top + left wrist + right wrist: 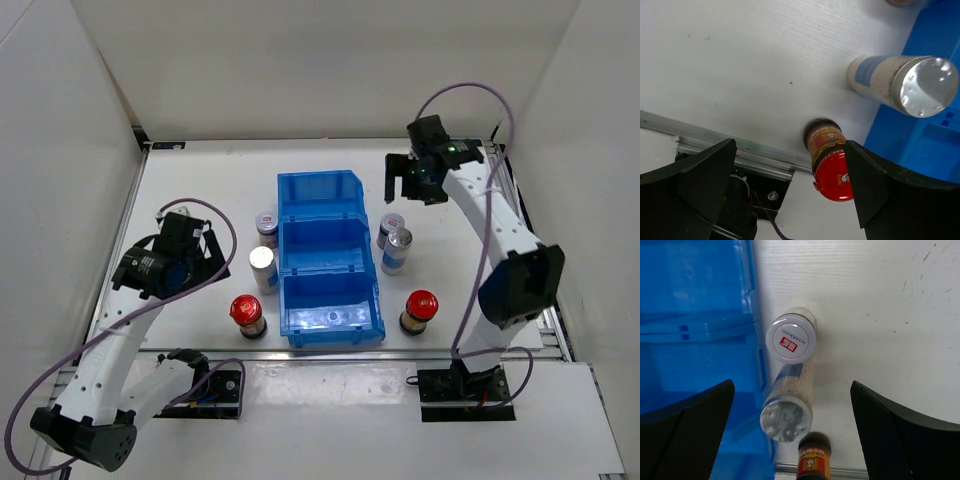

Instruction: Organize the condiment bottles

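1. Blue plastic first: the three-compartment bin (283, 215) sits mid-bench, and I see no bottle in any compartment.
2. The condiment bottles stand upright on the white bench (200, 180), three along each long side of the bin. On the left are a short red-marked one (266, 226), a tall silver-capped one (262, 268) and a red-capped one (246, 314) nearest the near edge. On the right are the matching short bottle (390, 228), tall bottle (398, 248) and red-capped bottle (420, 309).
3. The left gripper (790, 145) hovers toward the left edge, jaws spread wide and empty, looking down at the left red-capped bottle.
4. The right gripper (791, 385) hangs toward the far right corner, jaws spread too, with nothing pinched.
5. To my eye sorting has not begun; this is the approach. The next move calls for lowering around one bottle's body and closing gently. The right short and tall bottles stand very close together, so a finger there could topple the neighbour.
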